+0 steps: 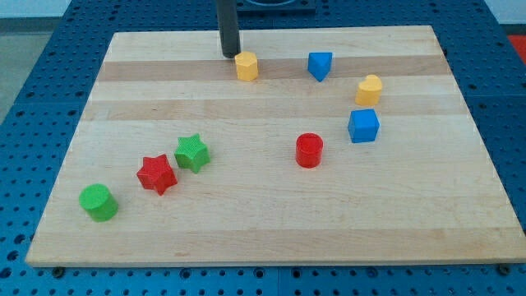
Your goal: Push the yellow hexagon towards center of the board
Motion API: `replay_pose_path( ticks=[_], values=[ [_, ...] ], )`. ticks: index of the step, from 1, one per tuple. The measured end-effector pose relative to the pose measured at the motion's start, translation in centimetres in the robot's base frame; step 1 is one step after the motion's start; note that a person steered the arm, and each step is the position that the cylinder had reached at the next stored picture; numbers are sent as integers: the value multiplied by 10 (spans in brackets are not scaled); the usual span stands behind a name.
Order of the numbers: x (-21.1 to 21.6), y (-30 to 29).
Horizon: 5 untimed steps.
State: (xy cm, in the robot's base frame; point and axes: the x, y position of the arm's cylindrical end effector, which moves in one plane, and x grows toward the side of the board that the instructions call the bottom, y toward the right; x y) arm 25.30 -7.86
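Observation:
The yellow hexagon (246, 66) sits near the view's top, a little left of the middle of the wooden board (271, 222). My tip (229, 54) rests on the board just to the upper left of the yellow hexagon, very close to it or touching; I cannot tell which. The dark rod rises straight up out of the view's top.
A blue triangular block (320, 65) lies right of the hexagon. A yellow heart-like block (369, 89) and a blue cube (363, 126) are at the right. A red cylinder (309, 150) is near the middle. A green star (191, 153), red star (156, 174) and green cylinder (99, 202) lie lower left.

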Motion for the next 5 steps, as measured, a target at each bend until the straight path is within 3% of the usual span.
replay_pose_path(
  ticks=[2,5],
  values=[
    [13,4],
    [29,64]
  ],
)
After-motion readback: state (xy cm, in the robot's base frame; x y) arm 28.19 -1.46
